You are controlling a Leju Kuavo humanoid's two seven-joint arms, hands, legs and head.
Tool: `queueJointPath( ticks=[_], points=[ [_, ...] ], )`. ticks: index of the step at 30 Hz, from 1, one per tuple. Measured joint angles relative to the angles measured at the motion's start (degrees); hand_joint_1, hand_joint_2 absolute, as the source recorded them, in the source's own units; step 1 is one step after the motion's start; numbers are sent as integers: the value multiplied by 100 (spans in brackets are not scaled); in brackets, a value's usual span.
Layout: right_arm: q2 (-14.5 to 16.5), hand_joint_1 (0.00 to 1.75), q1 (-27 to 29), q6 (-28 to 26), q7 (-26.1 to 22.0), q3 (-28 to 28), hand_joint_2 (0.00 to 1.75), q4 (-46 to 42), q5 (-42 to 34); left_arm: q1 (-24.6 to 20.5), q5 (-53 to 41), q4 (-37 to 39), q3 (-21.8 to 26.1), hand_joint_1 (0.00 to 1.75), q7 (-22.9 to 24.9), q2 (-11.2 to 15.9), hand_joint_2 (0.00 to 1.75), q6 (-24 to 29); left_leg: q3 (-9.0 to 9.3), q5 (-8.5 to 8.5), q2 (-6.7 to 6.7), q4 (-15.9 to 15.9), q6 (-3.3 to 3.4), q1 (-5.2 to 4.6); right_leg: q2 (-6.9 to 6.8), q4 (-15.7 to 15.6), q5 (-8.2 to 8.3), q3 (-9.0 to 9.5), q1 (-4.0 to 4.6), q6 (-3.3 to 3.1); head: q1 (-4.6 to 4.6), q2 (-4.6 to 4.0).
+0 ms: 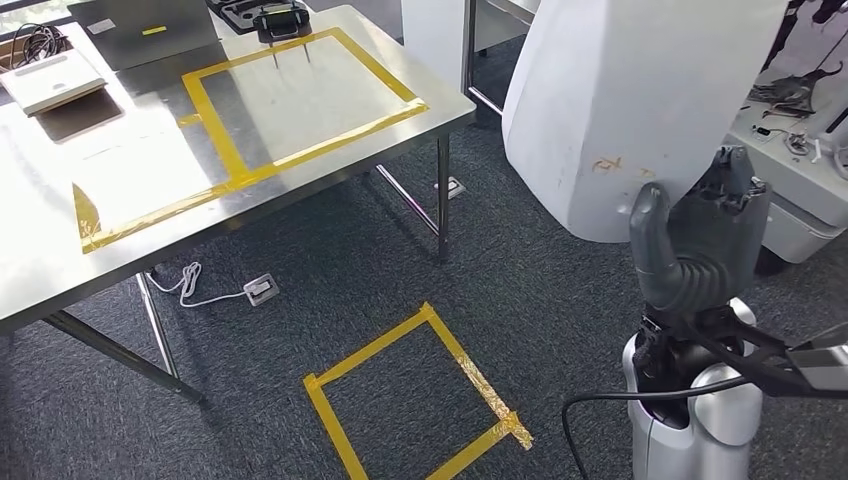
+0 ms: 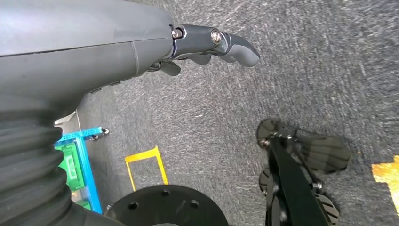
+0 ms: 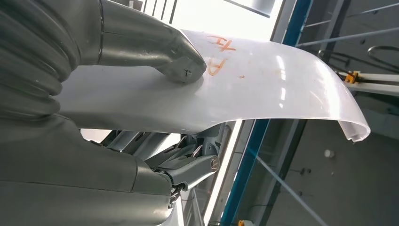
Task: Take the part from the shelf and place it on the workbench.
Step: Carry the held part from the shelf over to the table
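Indoors, steel workbench [image 1: 330,150], grey carpet [image 1: 330,260], right robot hand [image 1: 700,235] grasping white part [image 1: 620,100], left robot hand [image 2: 207,47] released.

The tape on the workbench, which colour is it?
Yellow tape, marking rectangles on the workbench; clearest in the head view.

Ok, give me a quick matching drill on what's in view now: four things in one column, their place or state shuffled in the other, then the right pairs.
Things:
1. white part
2. left hand
3. yellow tape square
4. black tool

Places or states:
A. lies on the carpet floor
B. sits at the far edge of the workbench
C. held by the right hand
D. holds nothing, hangs over the carpet

Pairs: 1-C, 2-D, 3-A, 4-B
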Motion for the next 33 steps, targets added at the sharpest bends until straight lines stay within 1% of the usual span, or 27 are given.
queueJointPath(
  ticks=[1,2,3,6,7,8,9,11,12,13,14,16,17,18,20,22,23,24,25,26,27,28,29,30,31,32,33],
  points=[
    [16,175,0,-2,7,3,175,-1,10,-3,-2,0,0,0,-3,3,175,0,195,157,-4,-406,12,-2,4,0,-12,18,3,23,0,0],
    [31,175,-1,-3,17,5,175,-2,14,-8,-4,1,0,0,-5,4,175,0,347,254,-8,-720,39,-12,9,3,-21,25,9,53,0,0],
    [44,175,-1,-5,26,8,175,-4,18,-11,-6,1,0,0,-7,4,175,0,432,282,-11,-900,72,-23,12,0,-23,26,16,87,0,0],
    [65,175,0,-7,45,18,175,-12,45,-10,-7,2,0,0,-4,2,175,0,460,277,-13,-982,205,-41,16,-29,-19,25,12,202,-2,0],
    [67,175,-1,-9,45,22,175,-15,57,-8,-7,1,0,0,-2,1,175,0,476,285,-11,-1005,253,-35,10,31,-60,2,8,234,-2,0],
    [67,175,-3,-11,45,26,175,-19,68,-9,-7,0,0,0,1,2,175,0,492,293,-8,-1027,297,-28,4,203,-156,-80,5,260,-2,0],
    [68,175,-1,-13,44,27,175,-22,76,-9,-6,-1,0,0,3,3,175,0,504,294,-3,-1042,334,-23,-2,499,-302,-228,2,279,-1,0],
    [69,175,13,-16,45,29,175,-22,86,-2,-5,-3,1,0,6,8,175,0,507,277,4,-1038,376,-42,-8,1295,-623,-650,5,298,0,0],
    [69,175,24,-14,47,29,175,-21,91,6,-4,-2,1,0,8,7,175,0,508,268,7,-1031,388,-55,-8,1574,-685,-814,8,296,0,0],
    [69,175,30,-11,48,29,175,-21,95,12,-4,-2,1,0,10,7,175,0,513,258,7,-1022,395,-68,-8,1649,-637,-881,13,284,-1,0],
    [69,175,31,-7,48,29,175,-21,99,16,-4,-1,2,0,11,6,175,0,524,244,4,-1013,399,-80,-8,1479,-479,-823,23,259,-1,0],
    [69,175,28,0,46,29,175,-21,108,16,-4,-1,1,0,11,2,175,0,558,206,-1,-997,391,-99,-17,667,-71,-451,61,173,-2,0],
    [69,175,25,2,48,29,175,-21,112,15,-5,-1,1,0,9,0,175,0,568,183,-4,-990,373,-112,-32,304,51,-279,85,134,-2,0],
    [69,175,23,3,46,29,175,-21,117,15,-5,-1,0,0,6,-1,175,0,576,164,-5,-986,348,-118,-43,77,99,-172,105,101,-2,0],
    [69,175,22,2,46,29,175,-21,127,15,-7,-1,1,0,2,-1,175,0,588,133,0,-999,284,-122,-48,-23,71,-127,128,58,-2,0],
    [70,175,21,2,43,29,175,-22,134,11,-7,-5,2,0,2,4,175,0,611,88,8,-984,215,-125,-36,-88,74,-42,91,5,-5,0],
    [71,175,18,2,42,29,175,-23,135,7,-7,-5,2,0,2,2,175,0,582,23,8,-874,181,-124,-37,-128,76,16,65,-18,-14,0],
    [72,175,17,2,41,30,175,-23,138,5,-7,-5,1,0,2,1,175,0,476,-87,5,-643,147,-115,-40,-160,72,73,42,-38,-24,0],
    [73,175,18,2,40,31,175,-22,142,4,-7,-2,1,0,0,-6,175,0,299,-228,2,-299,116,-94,-42,-170,47,107,38,-52,-35,0],
    [73,175,23,1,40,31,175,-22,145,8,-8,-1,0,0,-1,-7,175,0,70,-361,2,92,88,-69,-41,-172,18,130,35,-59,-40,0],
    [74,175,32,-2,40,32,175,-21,150,17,-10,-1,0,0,-3,-5,175,0,-142,-422,3,408,62,-45,-36,-171,-18,155,33,-59,-40,0],
    [74,175,40,-5,38,32,175,-21,160,27,-14,-1,0,0,-5,-4,175,0,-275,-375,3,550,41,-26,-28,-171,-57,191,28,-49,-40,0],
    [74,175,46,-12,35,32,175,-20,168,36,-17,-1,1,0,-7,-4,175,0,-294,-206,4,465,24,-8,-19,-171,-98,240,20,-33,-40,0],
    [74,175,50,-19,32,32,175,-20,178,42,-21,-1,1,0,-8,-3,175,0,-198,52,6,157,11,8,-13,-171,-146,305,9,-10,-40,0],
    [74,175,52,-24,28,32,175,-19,186,47,-23,0,1,0,-8,-3,175,0,-43,296,9,-245,1,23,-12,-171,-199,360,-1,20,-40,0],
    [74,175,53,-28,24,32,175,-20,189,45,-24,2,1,0,-8,-5,175,0,127,443,12,-614,1,20,-9,-167,-254,404,-2,58,-44,0],
    [74,175,53,-31,20,32,175,-21,192,43,-24,5,1,0,-8,-8,175,0,253,498,15,-865,29,16,-6,-170,-298,434,0,98,-46,0]
  ],
)
